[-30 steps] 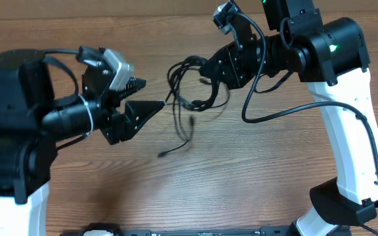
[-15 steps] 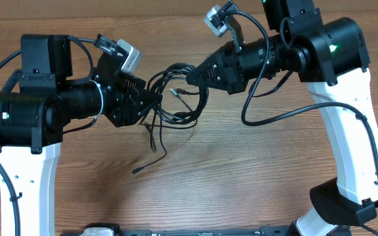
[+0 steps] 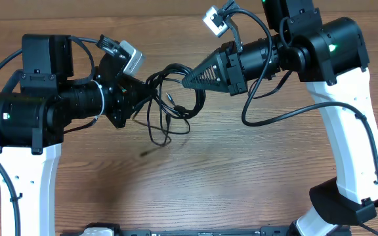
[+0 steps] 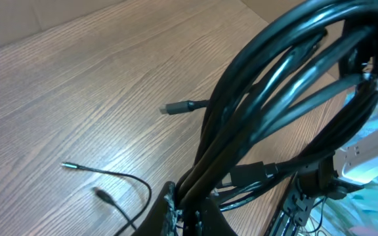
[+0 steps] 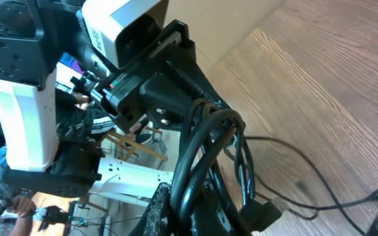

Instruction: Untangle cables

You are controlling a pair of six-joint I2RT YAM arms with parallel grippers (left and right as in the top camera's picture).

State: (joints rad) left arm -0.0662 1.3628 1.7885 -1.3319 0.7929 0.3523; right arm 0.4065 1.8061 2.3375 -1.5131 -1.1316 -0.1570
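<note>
The cables (image 3: 169, 98) are thin black wires, looped and knotted into a bundle that hangs above the table between my two grippers. My left gripper (image 3: 147, 97) is shut on the bundle's left side. My right gripper (image 3: 185, 81) is shut on its upper right loops. In the left wrist view, thick loops of the cables (image 4: 274, 85) rise out of the left gripper (image 4: 188, 213), and a plug end (image 4: 176, 107) sticks out sideways. In the right wrist view, the cables (image 5: 209, 144) run up from the right gripper (image 5: 190, 213), with a flat plug (image 5: 268, 213) beside it.
A loose thin tail (image 3: 144, 153) of wire dangles toward the wooden table (image 3: 241, 177). Two thin ends (image 4: 67, 166) lie over the wood in the left wrist view. The left arm's white camera housing (image 5: 123, 26) sits close in front of the right gripper.
My left gripper has come down a little and shut on the bundle. The right gripper shifted slightly left. The dangling loops and tail have been drawn upward and left.
</note>
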